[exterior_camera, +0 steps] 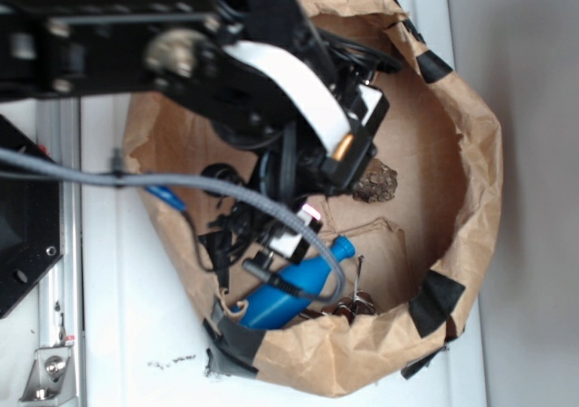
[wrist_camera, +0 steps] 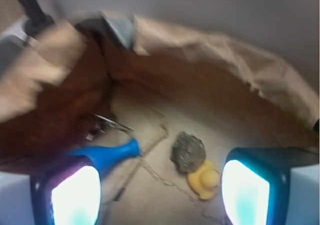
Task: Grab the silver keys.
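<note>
While the gripper (wrist_camera: 157,195) hangs with its jaws spread wide and nothing between them, the keys (wrist_camera: 111,123) lie untouched on the bag (wrist_camera: 225,65) floor at its ten o'clock in the wrist view, tight against the brown wall just past the bottle (wrist_camera: 107,155) neck. They look thin and stretched roughly nine to three, though blur hides their exact line. In the exterior view they sit at six o'clock inside the bag (exterior_camera: 470,154), just beside the bottle's (exterior_camera: 289,294) cap end, well apart from the rock (exterior_camera: 375,185).

White tabletop (exterior_camera: 118,335), grey wall (exterior_camera: 534,190)
</note>
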